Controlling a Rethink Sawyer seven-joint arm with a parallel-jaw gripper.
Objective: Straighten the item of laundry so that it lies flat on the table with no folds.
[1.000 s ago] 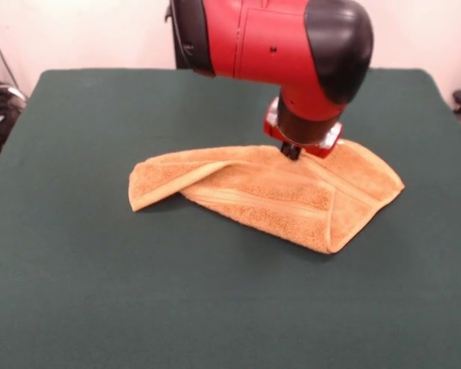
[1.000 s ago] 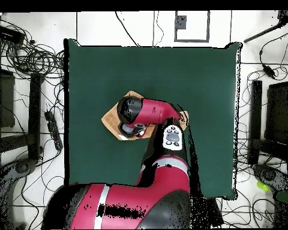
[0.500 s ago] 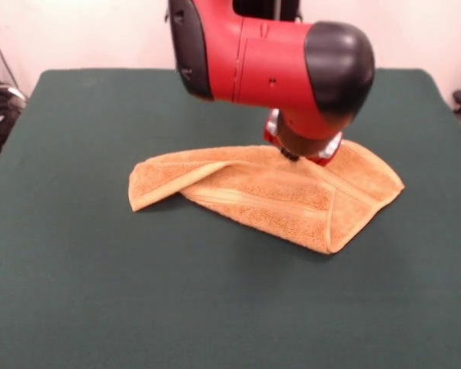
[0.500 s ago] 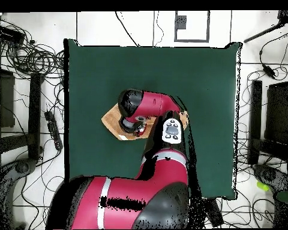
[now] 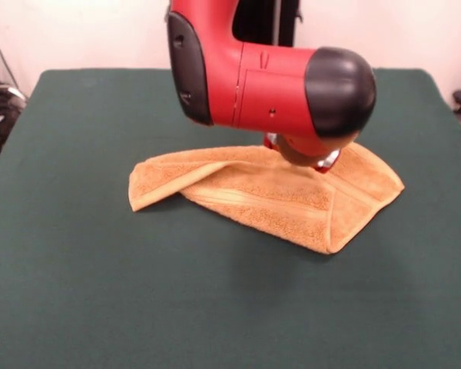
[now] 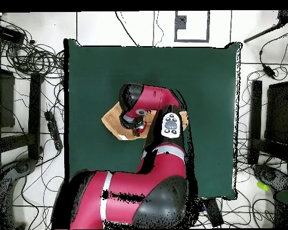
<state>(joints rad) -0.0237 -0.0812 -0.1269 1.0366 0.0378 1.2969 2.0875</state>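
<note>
Towel (image 5: pixel 269 196) folded, long axis left to right across table (image 5: pixel 100 292), right end slightly nearer. Gripper (image 5: pixel 303 157) low over towel's far edge. Gripper closed; hold: cannot tell, hidden by arm (image 5: pixel 269 77).

Arm (image 5: pixel 276 84) bent low; end effector (image 5: pixel 303 157) mostly hidden.

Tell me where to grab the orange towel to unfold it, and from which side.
Probably best: grip the towel at its folded-over flap corner, at the front view's left end. That layer lies doubled on top with a free edge, so come down from above, pinch it and draw it outward. The end effector is mostly hidden by the arm.
</note>
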